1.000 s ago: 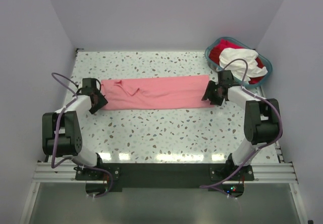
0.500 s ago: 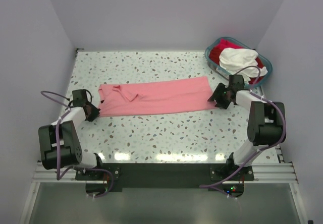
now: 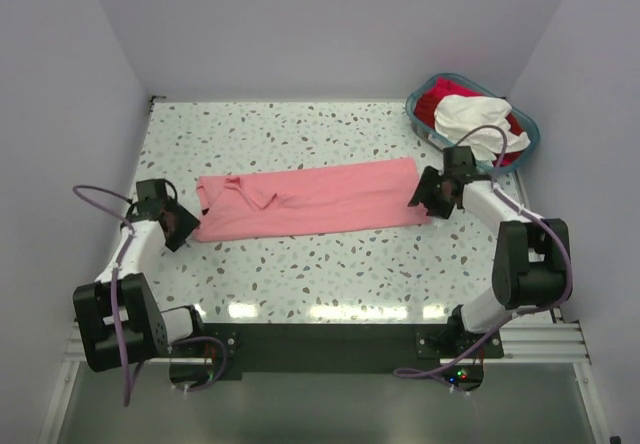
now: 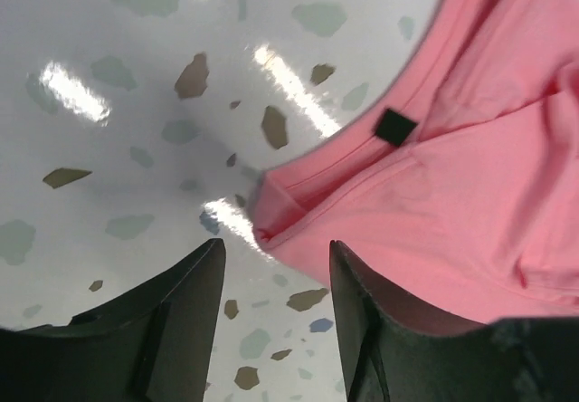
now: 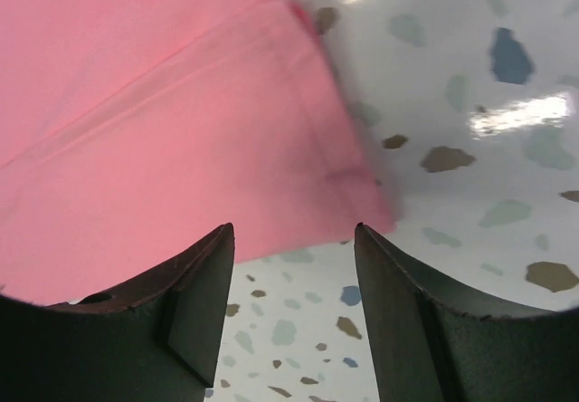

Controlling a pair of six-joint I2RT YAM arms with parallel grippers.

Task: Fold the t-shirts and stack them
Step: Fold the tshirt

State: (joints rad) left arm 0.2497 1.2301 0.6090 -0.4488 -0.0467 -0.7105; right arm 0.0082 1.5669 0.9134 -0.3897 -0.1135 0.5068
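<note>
A salmon-pink t-shirt (image 3: 310, 197) lies folded into a long strip across the middle of the table. Its neck end with the small dark tag (image 4: 395, 127) points left. My left gripper (image 3: 185, 226) is open and empty just off the shirt's left end; the collar edge (image 4: 298, 205) lies beyond its fingertips. My right gripper (image 3: 425, 194) is open and empty at the shirt's right end, over its hem corner (image 5: 357, 185). A white t-shirt (image 3: 478, 119) and a red t-shirt (image 3: 438, 99) lie in the basket.
The teal-blue plastic basket (image 3: 524, 115) stands at the table's back right corner, close behind my right arm. The speckled tabletop (image 3: 330, 264) runs to pale walls at the back and both sides.
Both grippers have let go of the pink shirt's ends. The left gripper moved mostly toward the front and the right one moved only a little. The shirt now lies slack and slightly slanted.
</note>
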